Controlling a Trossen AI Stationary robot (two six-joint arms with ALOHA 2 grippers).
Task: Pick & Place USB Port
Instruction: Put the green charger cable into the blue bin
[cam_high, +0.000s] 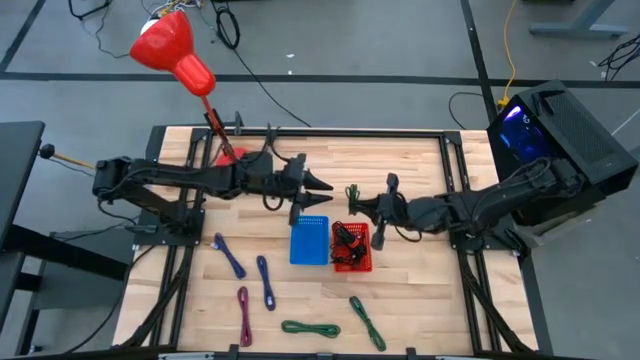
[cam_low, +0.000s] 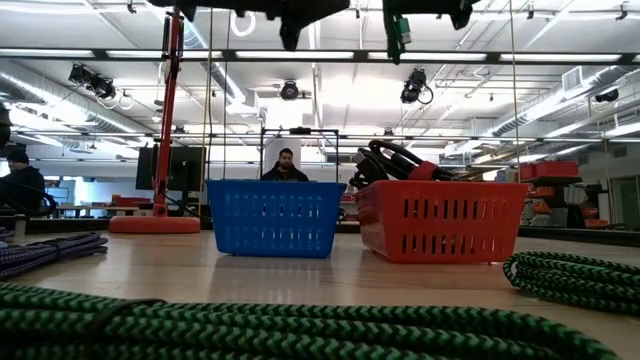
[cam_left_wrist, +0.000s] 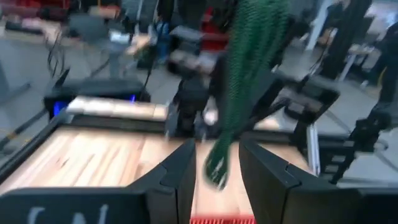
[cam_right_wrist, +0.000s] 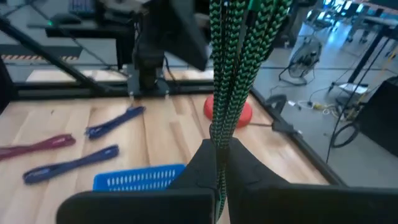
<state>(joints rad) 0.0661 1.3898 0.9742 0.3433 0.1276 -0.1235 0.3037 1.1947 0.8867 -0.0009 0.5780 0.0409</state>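
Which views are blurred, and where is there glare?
Left wrist view: motion blur smears the hanging green cable and the room. Low view: the near green cable is out of focus; ceiling lights glare. High and right wrist views: sharp.

Even, bright overhead light fills the high view; the tabletop (cam_high: 400, 290) shows only soft, short shadows under the arms. A blue glow marks the box (cam_high: 560, 125) at 2 o'clock. In the low view, ceiling lights (cam_low: 560, 100) glare white, and the near green cable (cam_low: 250, 325) at 6 o'clock is out of focus. The left wrist view is heavily motion-blurred throughout. The right wrist view is sharper, its hanging cable (cam_right_wrist: 239, 68) slightly soft.
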